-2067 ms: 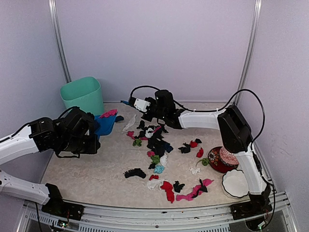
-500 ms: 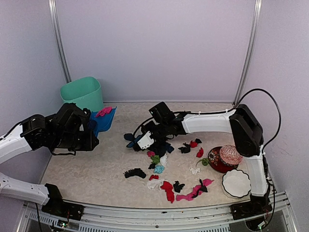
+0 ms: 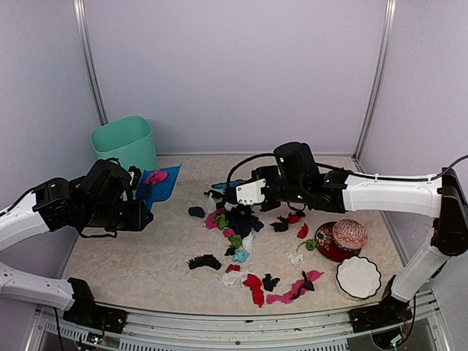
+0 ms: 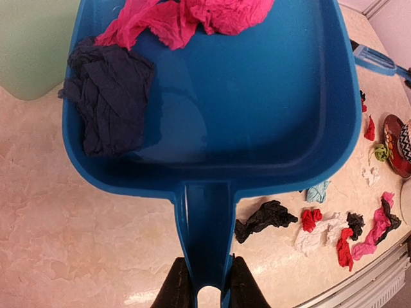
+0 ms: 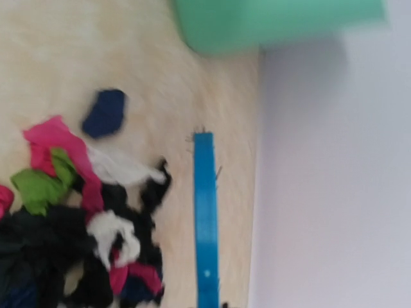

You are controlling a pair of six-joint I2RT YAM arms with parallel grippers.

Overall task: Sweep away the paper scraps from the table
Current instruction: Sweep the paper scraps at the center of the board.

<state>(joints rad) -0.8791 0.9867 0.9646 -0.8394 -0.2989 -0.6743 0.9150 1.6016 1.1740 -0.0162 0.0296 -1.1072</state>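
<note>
Presently: paper scraps (image 3: 238, 219), crumpled and ragged, heaped at centre of marbled beige table (image 3: 146, 252), others strewn nearer. Two wads, pink and navy, lie in glossy blue dustpan (image 4: 257, 96). Left gripper (image 4: 204, 282) clamps its tapered handle; right gripper (image 3: 235, 191) closed on slim blue brush (image 5: 205, 218).

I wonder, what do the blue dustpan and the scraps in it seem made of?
The dustpan looks like glossy moulded plastic: smooth, with soft reflections. The navy scrap and pink scrap look like matte crumpled tissue paper, finely creased.
</note>
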